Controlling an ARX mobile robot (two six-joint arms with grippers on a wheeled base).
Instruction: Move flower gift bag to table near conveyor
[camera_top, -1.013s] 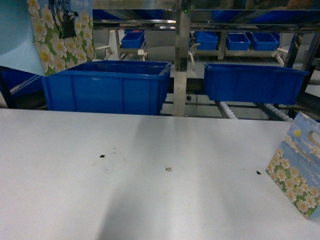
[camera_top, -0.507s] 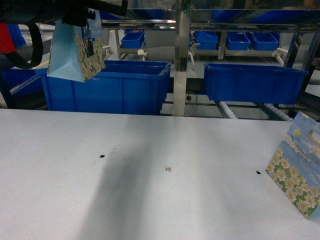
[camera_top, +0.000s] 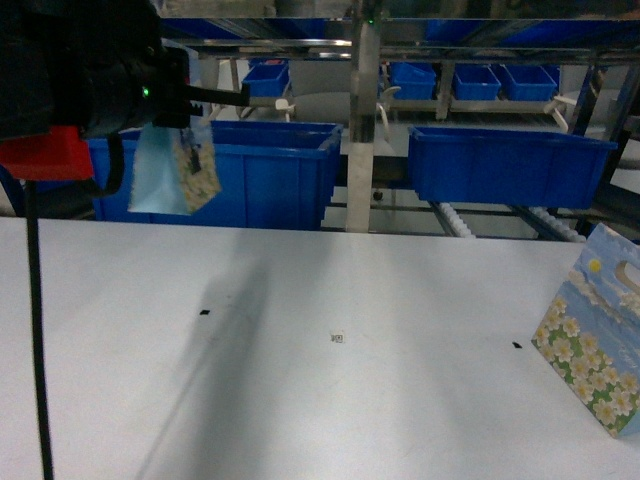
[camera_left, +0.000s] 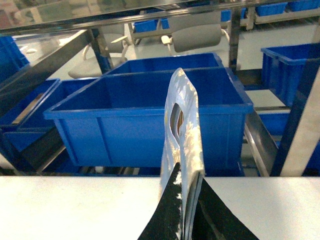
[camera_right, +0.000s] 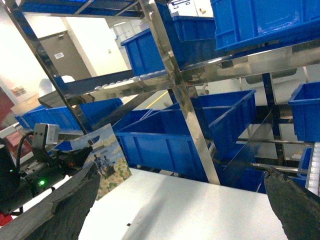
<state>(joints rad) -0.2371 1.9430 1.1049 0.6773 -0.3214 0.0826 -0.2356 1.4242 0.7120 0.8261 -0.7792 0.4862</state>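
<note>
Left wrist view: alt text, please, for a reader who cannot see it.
The left gripper pinches a flower gift bag edge-on above the white table. Behind it, a large blue bin sits on the steel conveyor.

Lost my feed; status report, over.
Left gripper shut on bag, airborne over table far edge. Right gripper open, empty. Path clear.

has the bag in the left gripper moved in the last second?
Yes. In the head view the held flower gift bag has moved right and down against the fixed left blue bin, from the top-left corner to overlapping the bin's front, above the table.
</note>
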